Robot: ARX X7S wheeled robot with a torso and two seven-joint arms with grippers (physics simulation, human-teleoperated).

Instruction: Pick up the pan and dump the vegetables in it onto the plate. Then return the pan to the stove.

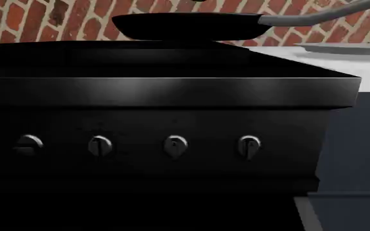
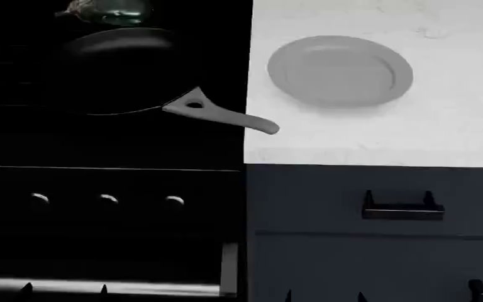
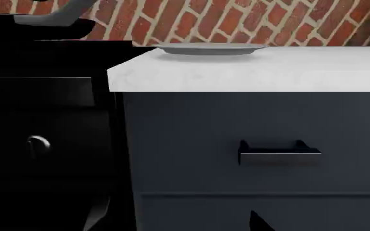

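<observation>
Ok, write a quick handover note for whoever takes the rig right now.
Tools: only the fingertips of the left and the right tool can be seen in the head view, and both look open; nothing looks held.
Pan sits on the stove, handle pointing toward the counter.
Vegetable is in the air above the pan.
Plate is on the counter, bare.
Done: nothing.
Left: grasp the pan, dump the vegetable onto the plate, return the pan.

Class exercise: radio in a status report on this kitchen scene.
Gripper fingertips just in view. Round black frying pan on black stove, dark-green vegetable in the air above it. Light-grey plate bare.
</observation>
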